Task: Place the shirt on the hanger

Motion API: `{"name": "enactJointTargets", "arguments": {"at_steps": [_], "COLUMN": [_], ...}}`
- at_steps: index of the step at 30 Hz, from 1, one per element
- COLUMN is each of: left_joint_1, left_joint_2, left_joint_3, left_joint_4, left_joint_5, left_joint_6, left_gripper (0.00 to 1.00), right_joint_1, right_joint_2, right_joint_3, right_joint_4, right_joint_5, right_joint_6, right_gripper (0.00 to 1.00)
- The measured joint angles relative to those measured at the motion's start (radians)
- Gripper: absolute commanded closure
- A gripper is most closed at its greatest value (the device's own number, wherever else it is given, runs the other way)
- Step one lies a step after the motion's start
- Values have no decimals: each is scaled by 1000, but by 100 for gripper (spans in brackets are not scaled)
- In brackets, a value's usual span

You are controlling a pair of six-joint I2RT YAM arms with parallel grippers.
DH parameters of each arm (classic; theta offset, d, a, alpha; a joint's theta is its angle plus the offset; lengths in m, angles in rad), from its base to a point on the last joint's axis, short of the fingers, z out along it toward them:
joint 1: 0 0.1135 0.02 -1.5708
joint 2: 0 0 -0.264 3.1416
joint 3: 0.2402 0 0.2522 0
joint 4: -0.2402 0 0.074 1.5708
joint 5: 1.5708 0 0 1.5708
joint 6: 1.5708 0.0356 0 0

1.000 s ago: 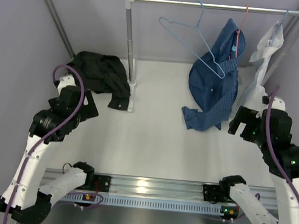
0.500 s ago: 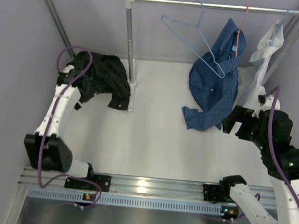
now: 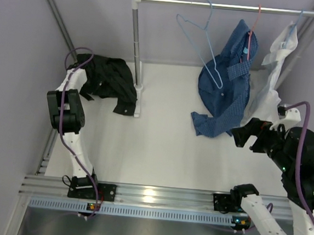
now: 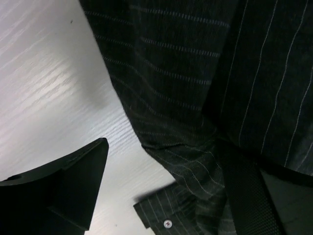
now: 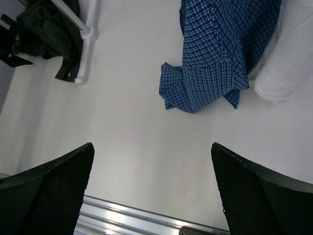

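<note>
The black pinstriped shirt (image 3: pixel 109 79) lies crumpled on the table at the back left, beside the rack's left post. My left gripper (image 3: pixel 87 90) is at its left edge. In the left wrist view it is open (image 4: pixel 166 147), with a fold of the shirt (image 4: pixel 195 98) and a buttoned cuff between the fingers (image 4: pixel 68 191). The light-blue wire hanger (image 3: pixel 202 44) hangs empty and tilted on the rail. My right gripper (image 3: pixel 241 137) is open and empty (image 5: pixel 151 147) above bare table at the right. The shirt also shows far off in the right wrist view (image 5: pixel 44 29).
A blue checked shirt (image 3: pixel 225 90) hangs on a red-pink hanger (image 3: pixel 251 38) and trails onto the table. A white garment (image 3: pixel 274 67) hangs at the far right. The rack's left post (image 3: pixel 134 60) stands beside the black shirt. A metal rail (image 3: pixel 150 196) runs along the near edge.
My left arm has stretched back and its gripper has come onto the black shirt's left edge. My right gripper has moved slightly up and to the left. The light-blue hanger has swung on the rail.
</note>
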Motion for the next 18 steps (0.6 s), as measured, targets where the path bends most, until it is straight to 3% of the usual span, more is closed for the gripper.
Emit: {"name": "enactJointTargets", "arguments": {"at_steps": [2,3,5,7,8,14,18], "left_joint_1": [8,10,14,16,17,16,-1], "left_joint_2": [15,17,18,18,19,2,-119], "left_joint_3": [-1,-1,0,-1,-2,-72,-143], "left_joint_4": [37,60,108,150,165,225,221], "left_joint_5": [22,33,53,77,88,113,117], "left_joint_6": [9,17,23,38,35,66,133], "left_gripper": [13,34,65,92,100,100,100], "right_joint_1": [0,0,0,0,0,0,0], "right_joint_2": [-23,-32,-38,-33,-24,24,36], "right_joint_3": [14,21,29,31,36,60,60], "right_joint_4": [-4,-8,-13,-17,-23,-38,-40], "right_joint_5": [0,0,-2,-5,-8,-11,-11], "right_joint_6": [-8,-11,-16,-16,-16,-18,-21], "right_gripper": [1,0,1,1,0,0,0]}}
